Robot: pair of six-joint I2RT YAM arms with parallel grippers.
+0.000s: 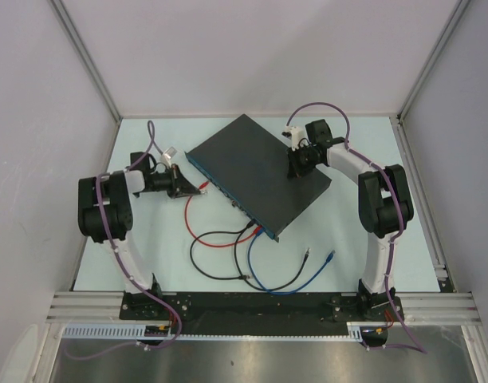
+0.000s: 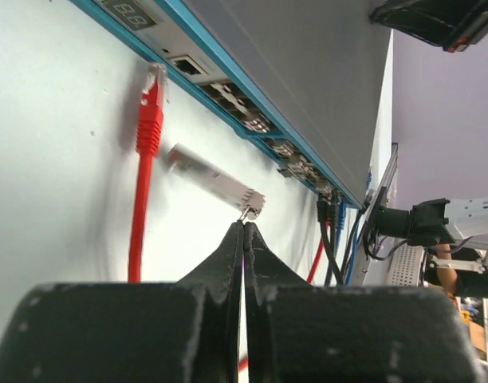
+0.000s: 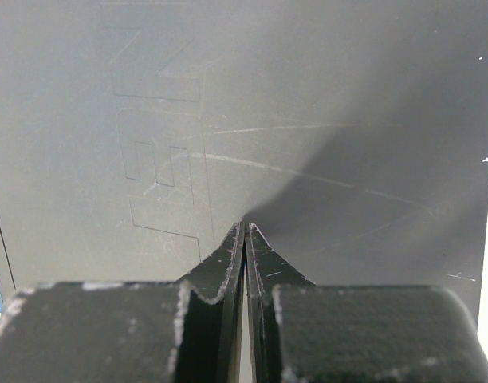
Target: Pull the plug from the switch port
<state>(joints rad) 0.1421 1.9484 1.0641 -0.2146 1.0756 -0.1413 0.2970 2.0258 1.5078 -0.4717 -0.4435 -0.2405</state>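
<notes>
The switch (image 1: 260, 171) is a flat dark grey box lying slantwise, its blue-teal socket edge (image 2: 228, 76) facing the left arm. My left gripper (image 2: 245, 225) is shut, its tips pinching the small wire loop at the end of a silver plug (image 2: 216, 177). The plug hangs free in front of the sockets, clear of them and blurred. In the top view the left gripper (image 1: 192, 189) sits just off that edge. A red cable plug (image 2: 150, 120) lies on the table beside it, its clear tip near the edge. My right gripper (image 3: 245, 227) is shut and empty, tips on the switch's top (image 3: 308, 120).
Black, red and blue cables (image 1: 253, 227) are plugged in at the near end of the socket edge and loop over the table toward the arm bases. A loose black jack (image 1: 308, 255) and a loose blue plug (image 1: 330, 257) lie at the front right.
</notes>
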